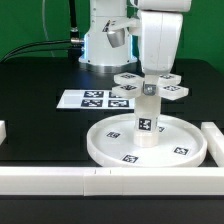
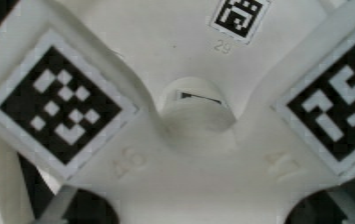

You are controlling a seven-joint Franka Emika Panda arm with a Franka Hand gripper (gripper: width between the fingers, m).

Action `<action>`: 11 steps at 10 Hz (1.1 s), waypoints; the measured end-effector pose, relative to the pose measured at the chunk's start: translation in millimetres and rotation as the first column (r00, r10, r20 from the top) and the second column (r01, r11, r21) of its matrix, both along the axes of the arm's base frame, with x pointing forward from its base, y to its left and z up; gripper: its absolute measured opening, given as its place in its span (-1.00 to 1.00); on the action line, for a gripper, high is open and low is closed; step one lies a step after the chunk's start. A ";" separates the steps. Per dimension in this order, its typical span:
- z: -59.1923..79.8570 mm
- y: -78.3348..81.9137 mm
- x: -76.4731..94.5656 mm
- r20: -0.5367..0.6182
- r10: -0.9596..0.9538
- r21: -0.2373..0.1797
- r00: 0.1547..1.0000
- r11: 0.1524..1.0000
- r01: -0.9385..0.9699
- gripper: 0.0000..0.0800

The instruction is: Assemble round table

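The large round rimmed disc (image 1: 112,146) lies flat on the black table near the front. The short thick cylinder leg (image 1: 146,118) stands upright on the disc's middle. The small cross-shaped base (image 1: 128,88) sits on top of the leg, its tagged arms spread out level. My gripper (image 1: 151,80) comes straight down onto the base's middle and is shut on it. In the wrist view the cross-shaped base (image 2: 192,150) fills the picture, with a tag on each arm and the leg showing between two arms. My gripper (image 2: 195,205) grips the base; its fingers (image 2: 42,200) show only as grey strips.
The marker board (image 1: 85,99) lies flat behind the disc on the exterior view's left. Long white border walls run along the front (image 1: 100,178), the right (image 1: 212,140) and the left edge (image 1: 3,130). The arm's pedestal (image 1: 104,45) stands at the back.
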State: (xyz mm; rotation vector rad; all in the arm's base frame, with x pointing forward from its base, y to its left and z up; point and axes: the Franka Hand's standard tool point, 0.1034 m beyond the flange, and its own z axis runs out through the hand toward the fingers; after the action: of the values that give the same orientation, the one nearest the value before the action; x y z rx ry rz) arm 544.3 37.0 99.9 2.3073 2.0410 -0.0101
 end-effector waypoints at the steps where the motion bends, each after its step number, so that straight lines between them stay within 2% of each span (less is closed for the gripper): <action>1: -0.3 0.3 -0.6 0.006 -0.179 0.008 0.984 0.984 0.179 0.11; 4: -0.6 4.1 -1.6 0.018 -0.532 0.029 0.846 0.846 0.532 0.11; 6: -0.9 4.1 -2.2 0.014 -0.750 0.048 0.661 0.661 0.749 0.11; 7: -1.2 3.4 -1.4 0.021 -0.757 0.058 0.654 0.654 0.755 0.11; 9: -1.1 3.8 -1.4 0.016 -0.839 0.067 0.543 0.543 0.837 0.11; 11: -1.1 4.1 -1.4 -0.001 -0.933 0.081 0.361 0.359 0.930 0.11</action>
State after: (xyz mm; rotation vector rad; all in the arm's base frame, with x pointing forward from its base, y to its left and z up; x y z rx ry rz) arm 542.9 41.1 98.8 3.0922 0.3809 0.0603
